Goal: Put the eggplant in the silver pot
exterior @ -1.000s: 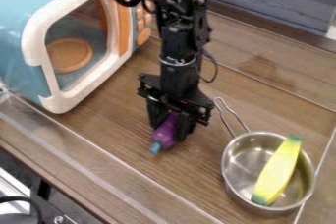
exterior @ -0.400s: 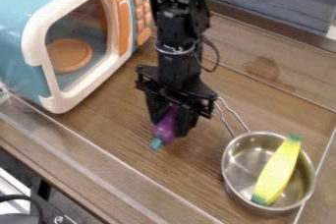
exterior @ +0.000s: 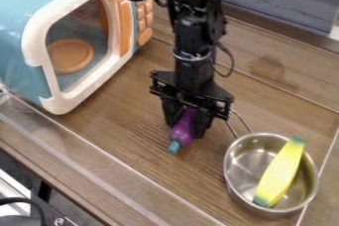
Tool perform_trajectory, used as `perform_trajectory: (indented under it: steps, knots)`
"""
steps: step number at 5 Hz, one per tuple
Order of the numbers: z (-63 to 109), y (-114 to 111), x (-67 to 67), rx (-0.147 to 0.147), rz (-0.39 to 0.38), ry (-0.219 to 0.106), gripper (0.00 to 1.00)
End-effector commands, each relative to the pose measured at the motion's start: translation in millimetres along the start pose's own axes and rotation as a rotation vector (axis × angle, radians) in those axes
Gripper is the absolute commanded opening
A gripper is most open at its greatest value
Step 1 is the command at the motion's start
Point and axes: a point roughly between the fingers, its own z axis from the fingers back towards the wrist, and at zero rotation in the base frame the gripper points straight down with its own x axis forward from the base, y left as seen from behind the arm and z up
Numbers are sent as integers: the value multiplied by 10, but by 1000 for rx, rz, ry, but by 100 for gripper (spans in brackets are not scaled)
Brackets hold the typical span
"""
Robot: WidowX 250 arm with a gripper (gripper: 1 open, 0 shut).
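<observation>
Pincer (exterior: 189, 123) clamped on one eggplant (exterior: 184, 131), one silver pot (exterior: 239, 167), one microwave (exterior: 59, 37)

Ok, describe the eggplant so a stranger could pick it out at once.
Start at the teal and white toy microwave on the left, then go right to the black arm's claw. The eggplant hangs in it, just left of the silver pot. It is glossy purple with a teal tip, unlike the yellow-green piece in the pot.

One eggplant (exterior: 184, 131), one silver pot (exterior: 247, 184), one microwave (exterior: 54, 42) — one yellow-green piece (exterior: 280, 169).
</observation>
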Motion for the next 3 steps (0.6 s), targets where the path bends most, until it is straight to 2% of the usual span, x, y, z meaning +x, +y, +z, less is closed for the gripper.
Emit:
perform_trajectory:
  steps: [1,2,3]
  knots:
    - [57,-112,131,-1,-39,-58,0]
    - [-15,17,176,-6,-37,-66,100]
    - [-52,158,200,-15,-30,-72,0]
